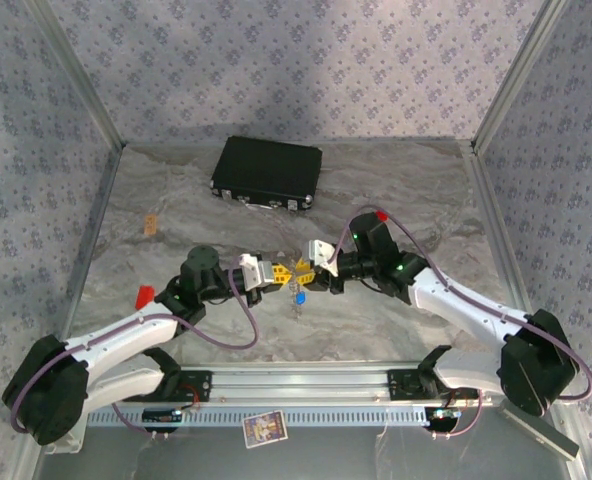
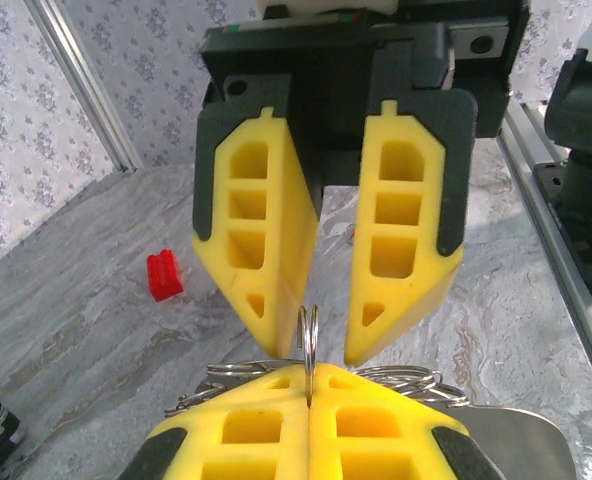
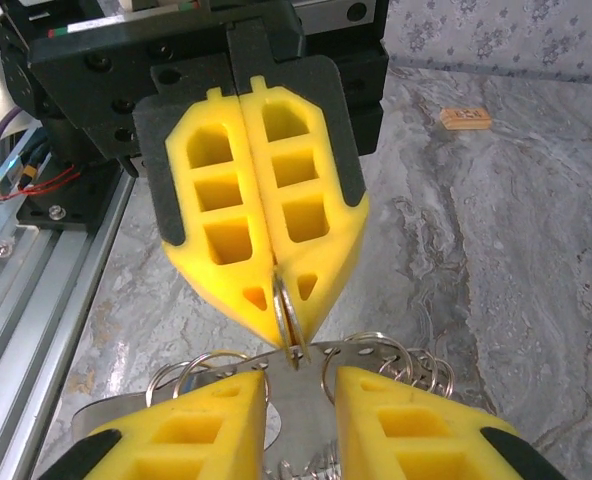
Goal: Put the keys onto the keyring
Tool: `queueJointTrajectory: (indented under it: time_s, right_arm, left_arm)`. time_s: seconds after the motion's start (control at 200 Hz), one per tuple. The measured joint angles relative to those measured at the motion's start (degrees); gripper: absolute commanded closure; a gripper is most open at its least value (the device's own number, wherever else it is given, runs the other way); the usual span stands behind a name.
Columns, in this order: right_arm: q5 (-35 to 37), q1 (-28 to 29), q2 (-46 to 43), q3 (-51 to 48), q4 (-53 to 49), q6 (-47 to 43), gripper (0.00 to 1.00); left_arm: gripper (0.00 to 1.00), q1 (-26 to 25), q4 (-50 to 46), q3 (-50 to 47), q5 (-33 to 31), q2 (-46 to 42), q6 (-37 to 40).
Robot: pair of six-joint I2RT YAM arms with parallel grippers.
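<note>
Left hand (image 3: 281, 300), fingers clamped together, meets the right hand (image 3: 301, 378), fingers apart and gripping nothing, above the marbled bench (image 1: 396, 190). Blue-headed key (image 1: 298, 298) shows just below the meeting point (its red partner cannot be made out). Thin keyring (image 2: 310, 345) stands edge-on in the left hand's pinch. Threading well likely means steadying the ring, pinching one key by its head, and easing its hole slowly onto the ring's split end.

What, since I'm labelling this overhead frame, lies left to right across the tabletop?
A small red plastic block → the left gripper with yellow fingers → the right gripper with yellow fingers → a second small red block beside the right arm.
</note>
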Motion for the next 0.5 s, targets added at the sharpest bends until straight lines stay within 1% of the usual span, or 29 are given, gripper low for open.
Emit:
queueJointTrajectory:
  time_s: [0.38, 0.445, 0.5]
  right_arm:
    - [-1.31, 0.26, 0.48, 0.0, 2.54, 0.96, 0.77]
    - [-1.33, 0.26, 0.48, 0.0, 2.75, 1.07, 0.78]
    - [-1.36, 0.37, 0.48, 0.0, 2.86, 1.14, 0.83]
  left_arm:
    - [1.0, 0.22, 0.96, -0.48, 0.44, 0.33, -0.42]
    - [1.0, 0.22, 0.98, -0.52, 0.44, 0.33, -0.42]
    - [1.0, 0.22, 0.96, -0.57, 0.48, 0.33, -0.42]
